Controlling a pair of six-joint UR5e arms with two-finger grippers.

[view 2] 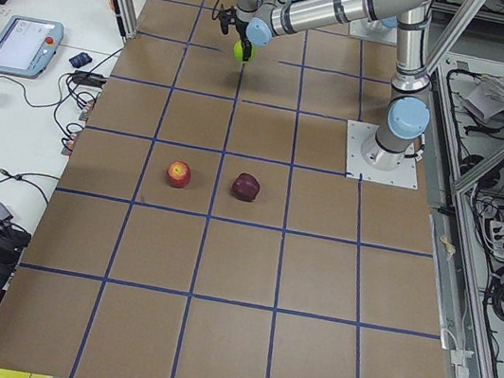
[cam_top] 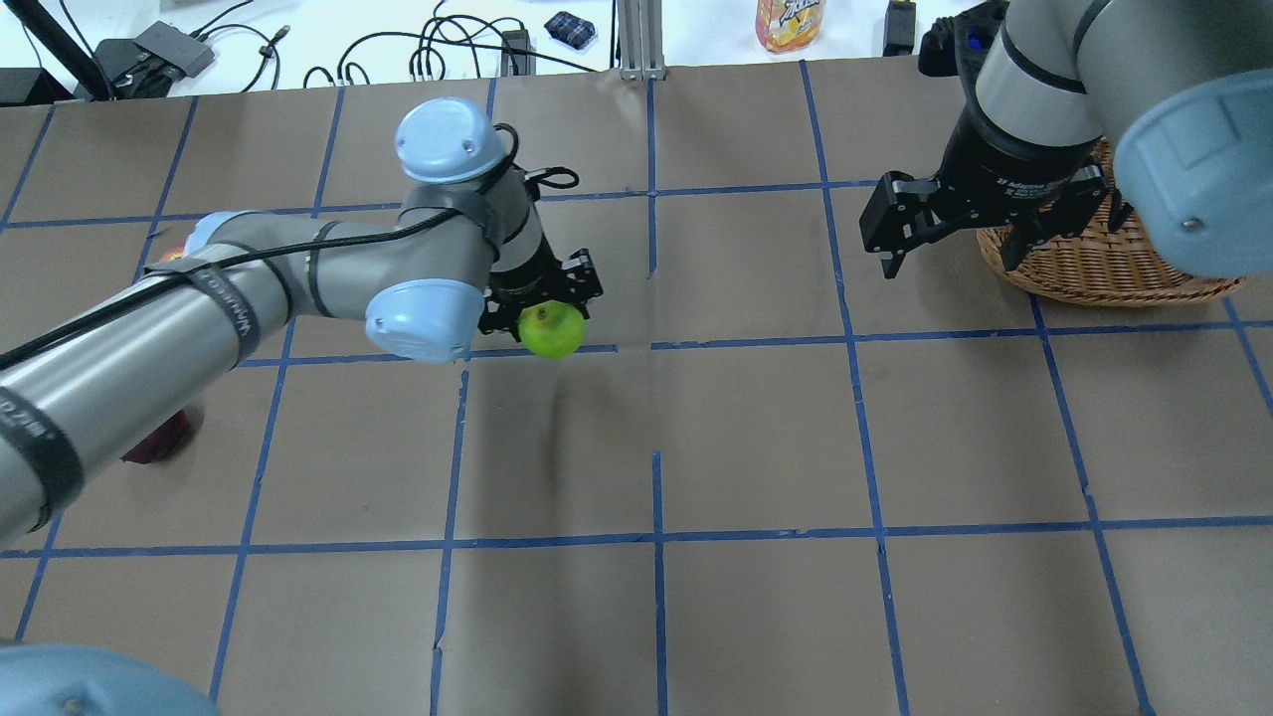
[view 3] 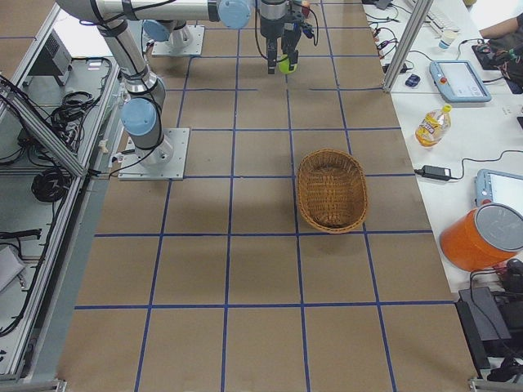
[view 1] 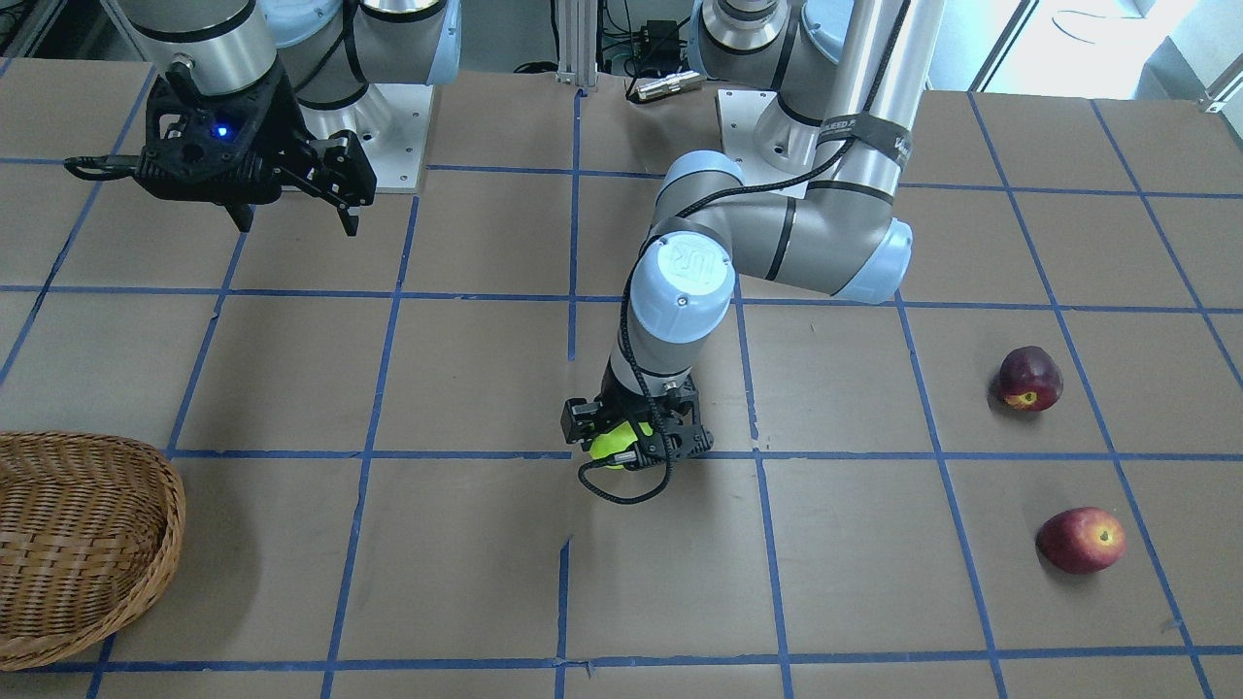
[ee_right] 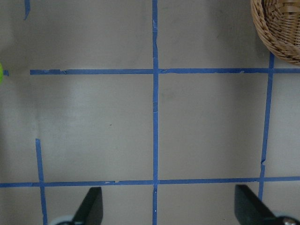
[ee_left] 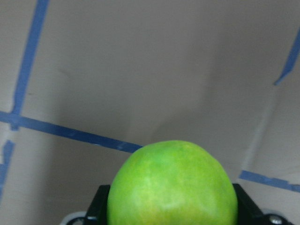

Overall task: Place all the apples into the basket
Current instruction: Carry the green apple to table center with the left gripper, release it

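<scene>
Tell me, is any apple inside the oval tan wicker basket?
No, the oval tan wicker basket shows only bare weave inside; the bright lime-green apple is in the left gripper.

Left pincer (view 1: 621, 445) clenched, outstretched; right pincer (view 1: 296, 221) spread, aloft.

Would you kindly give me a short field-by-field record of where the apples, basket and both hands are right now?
left hand: shut on green apple, mid-table, seemingly lifted
right hand: open, empty, raised, not over basket
basket: empty, on the robot's right side
dark apple: on the table, robot's left side
red apple: on the table near the dark apple, not touching it
apples in basket: none
</scene>
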